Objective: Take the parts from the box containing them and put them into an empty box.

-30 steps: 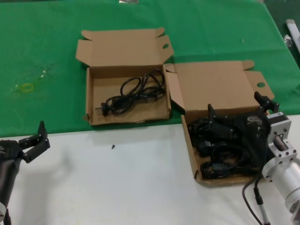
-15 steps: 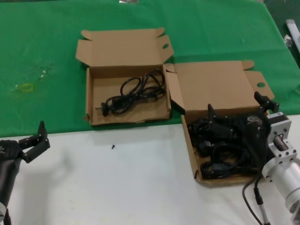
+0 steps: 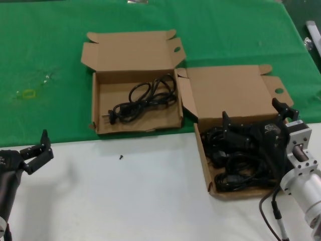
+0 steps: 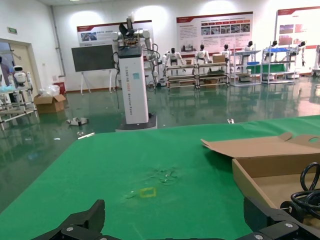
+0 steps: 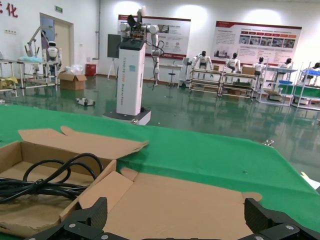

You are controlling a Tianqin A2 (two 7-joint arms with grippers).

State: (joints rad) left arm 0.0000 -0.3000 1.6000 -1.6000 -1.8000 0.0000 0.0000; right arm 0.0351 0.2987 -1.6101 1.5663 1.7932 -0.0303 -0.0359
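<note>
A green cloth covers the far half of a white table. A small dark speck, perhaps a screw, lies on the white surface near the cloth's edge. A small yellow square mark sits on the cloth at the left. The wrist views show a hall beyond, with a white pillar and wall posters.

robotics lab or showroom: glossy green floor, wall posters, humanoid robots on racks, tall robot pillar.

One box sits left of and behind the other box.
</note>
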